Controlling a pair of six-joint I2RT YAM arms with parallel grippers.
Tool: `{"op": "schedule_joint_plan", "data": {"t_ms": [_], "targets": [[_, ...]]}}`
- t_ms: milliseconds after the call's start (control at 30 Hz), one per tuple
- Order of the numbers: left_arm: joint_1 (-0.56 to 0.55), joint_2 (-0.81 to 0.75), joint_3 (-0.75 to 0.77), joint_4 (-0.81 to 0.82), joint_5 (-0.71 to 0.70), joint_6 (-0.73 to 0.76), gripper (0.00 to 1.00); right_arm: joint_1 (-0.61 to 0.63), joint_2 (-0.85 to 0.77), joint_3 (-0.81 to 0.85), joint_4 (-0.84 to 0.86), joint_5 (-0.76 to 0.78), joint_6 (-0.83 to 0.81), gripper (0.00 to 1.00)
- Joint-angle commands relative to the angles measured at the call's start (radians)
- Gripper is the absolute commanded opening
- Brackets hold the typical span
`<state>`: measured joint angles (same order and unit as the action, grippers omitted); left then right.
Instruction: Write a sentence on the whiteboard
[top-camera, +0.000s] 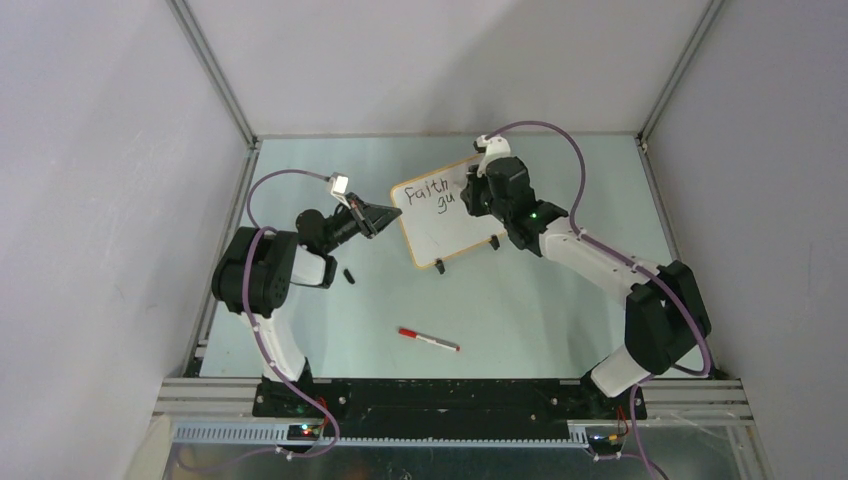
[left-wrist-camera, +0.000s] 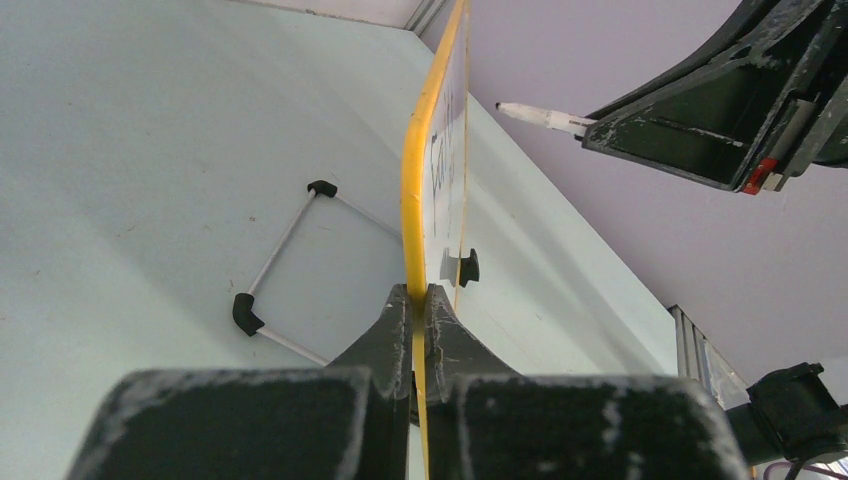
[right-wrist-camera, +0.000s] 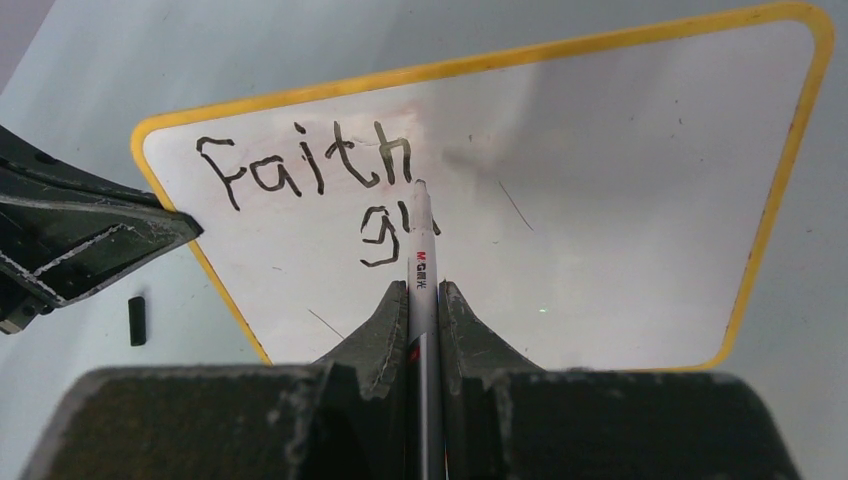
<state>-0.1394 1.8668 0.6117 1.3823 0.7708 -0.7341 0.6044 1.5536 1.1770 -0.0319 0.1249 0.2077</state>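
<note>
Whiteboard (top-camera: 455, 232) was stood on worktop (top-camera: 540, 310), mid-rear, its left edge clamped by left gripper (left-wrist-camera: 420, 298). Marker (right-wrist-camera: 420, 250) was clamped in right gripper (right-wrist-camera: 422, 292), tip pointed at sentence (right-wrist-camera: 310, 172), "Faith gu" written; contact could not be told. Red-capped pen (top-camera: 428, 340) and black cap (top-camera: 349, 275) were seen lying on worktop.

Robot lab enclosure, plain grey walls (top-camera: 90, 200), aluminium frame rails (top-camera: 213, 70), pale green table (top-camera: 540, 310)
</note>
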Motion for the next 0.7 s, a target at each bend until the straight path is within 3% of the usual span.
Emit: {"op": "schedule_joint_plan", "data": {"t_ms": [0, 667], "targets": [[0.000, -0.014, -0.007, 0.042, 0.019, 0.032, 0.00, -0.003, 0.038, 0.055, 0.020, -0.006, -0.009, 0.00], [0.001, -0.014, -0.007, 0.041, 0.018, 0.031, 0.00, -0.012, 0.067, 0.087, -0.026, 0.026, -0.005, 0.00]]}}
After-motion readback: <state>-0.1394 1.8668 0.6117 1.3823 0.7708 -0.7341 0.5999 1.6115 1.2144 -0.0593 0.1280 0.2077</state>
